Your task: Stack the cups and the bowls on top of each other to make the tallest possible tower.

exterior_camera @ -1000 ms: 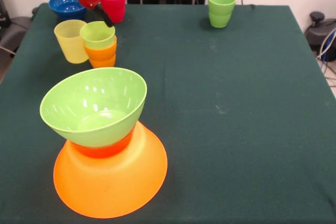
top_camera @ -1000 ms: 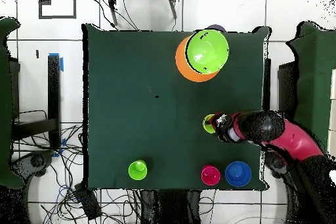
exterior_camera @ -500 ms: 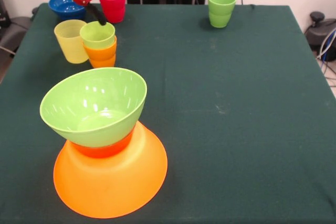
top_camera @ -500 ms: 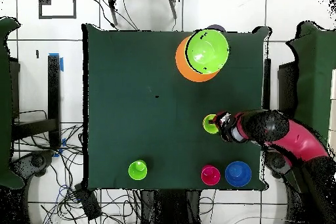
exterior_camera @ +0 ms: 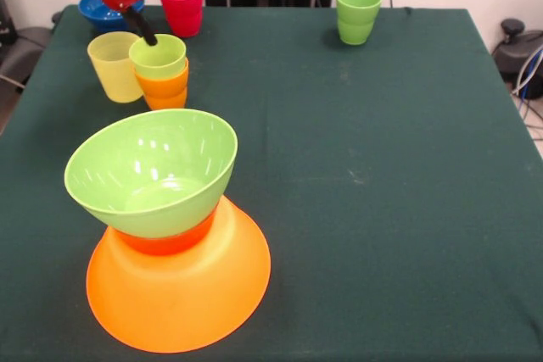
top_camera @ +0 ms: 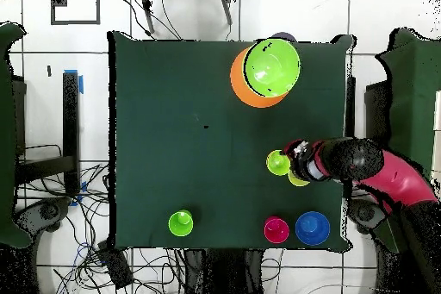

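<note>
The tower stands near the front left. Its base is a wide orange bowl (exterior_camera: 182, 298) turned upside down, with a small orange-red bowl (exterior_camera: 170, 243) on it and a lime green bowl (exterior_camera: 151, 171) upright on top (top_camera: 269, 68). Behind it a lime green cup (exterior_camera: 158, 55) sits nested in an orange cup (exterior_camera: 165, 91), and a yellow cup (exterior_camera: 113, 65) stands beside them. My gripper (exterior_camera: 140, 27) hangs above and just left of the lime cup's rim, holding nothing that I can see. In the overhead view the gripper (top_camera: 297, 163) is next to that cup (top_camera: 277, 163).
A red cup (exterior_camera: 182, 6) and a blue bowl (exterior_camera: 100, 11) stand at the far left edge. A green cup stands far right of centre. From above, my arm (top_camera: 370, 170) partly covers the yellow cup (top_camera: 299, 179).
The gripper has drifted left in the front view, from over the far rim of the lime cup toward the yellow cup. No cup or bowl has moved.
</note>
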Robot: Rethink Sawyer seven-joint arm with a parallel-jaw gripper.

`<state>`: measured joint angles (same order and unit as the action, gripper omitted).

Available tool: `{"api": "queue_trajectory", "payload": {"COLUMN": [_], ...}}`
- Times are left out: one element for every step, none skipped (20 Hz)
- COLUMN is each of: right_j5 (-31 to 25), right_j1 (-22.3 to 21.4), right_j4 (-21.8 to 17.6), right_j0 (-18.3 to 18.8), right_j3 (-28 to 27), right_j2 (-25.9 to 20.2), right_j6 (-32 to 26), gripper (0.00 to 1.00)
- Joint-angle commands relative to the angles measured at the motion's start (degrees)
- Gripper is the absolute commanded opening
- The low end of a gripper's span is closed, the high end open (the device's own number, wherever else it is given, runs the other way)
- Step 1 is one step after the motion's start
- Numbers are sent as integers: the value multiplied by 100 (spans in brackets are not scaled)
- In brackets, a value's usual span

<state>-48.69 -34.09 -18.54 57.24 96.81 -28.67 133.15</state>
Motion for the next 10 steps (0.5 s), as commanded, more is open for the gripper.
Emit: {"api": "queue_trajectory", "payload": {"right_j5": [836,925,985,1079,1173,1315,1347,1407,1452,1504], "right_j1": [210,267,303,330,358,334,324,298,288,296], "right_j4": [-585,-573,-562,-557,-553,-575,-553,-530,-517,-494], "right_j0": [-552,-595,-623,-664,-705,-767,-805,-864,-905,-968], "right_j3": [-609,-659,-693,-707,-721,-685,-684,-671,-681,-685], "right_j2": [290,326,351,391,430,490,528,583,627,688], "right_j6": [30,79,87,123,159,223,242,299,307,355], "gripper": [100,100,100,100,100,100,100,100,100,100]}}
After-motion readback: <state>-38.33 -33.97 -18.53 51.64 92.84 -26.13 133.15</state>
